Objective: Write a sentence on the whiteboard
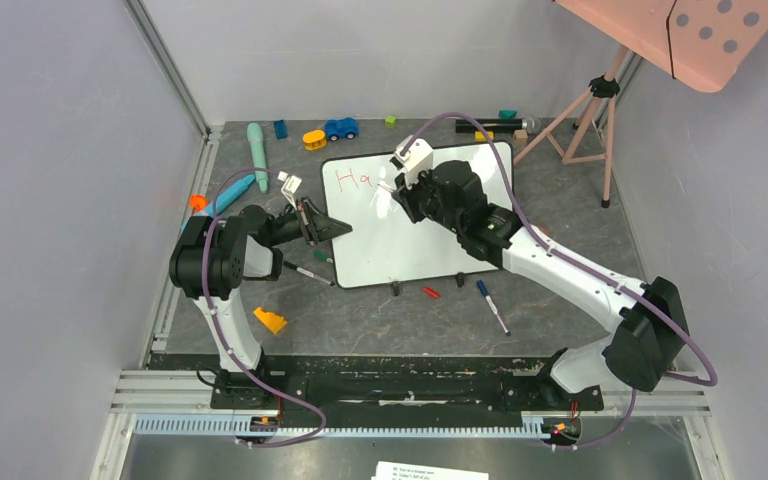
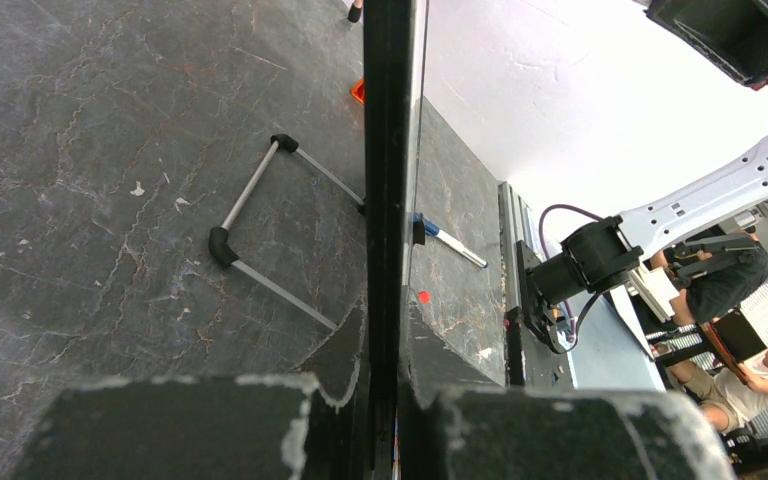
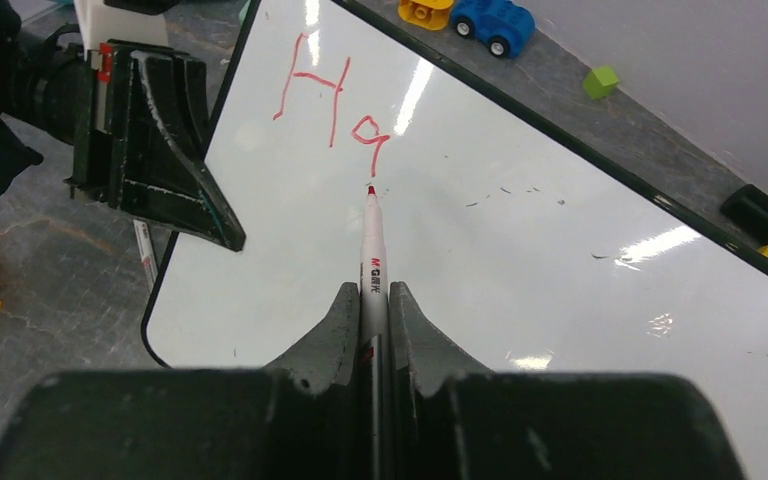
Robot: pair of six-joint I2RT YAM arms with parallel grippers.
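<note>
Dark marbled worktop [image 1: 380, 320] bearing whiteboard [image 1: 380, 250] propped at a slant at centre, its left edge pinched by closed left hand [image 1: 320, 228], right hand [image 3: 370, 300] clamped on red marker [image 3: 372, 250], tip at the tail of "Ha", sentence [image 3: 338, 105] barely begun, next probably calling for a small, steady shift rightward into the third letter.

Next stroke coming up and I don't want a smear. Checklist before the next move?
1. Marker grip: right gripper jaws shut on the red marker, which sits straight between them: ok.
2. Tip: uncapped, at the whiteboard just below the "a"; actual contact: cannot tell.
3. Board hold: left gripper jaws clamped on the board's left edge: ok.
4. Writing room: bare white to the right of the letters: ok.
5. Finished: the sentence reads only "Ha": not ok.
</note>
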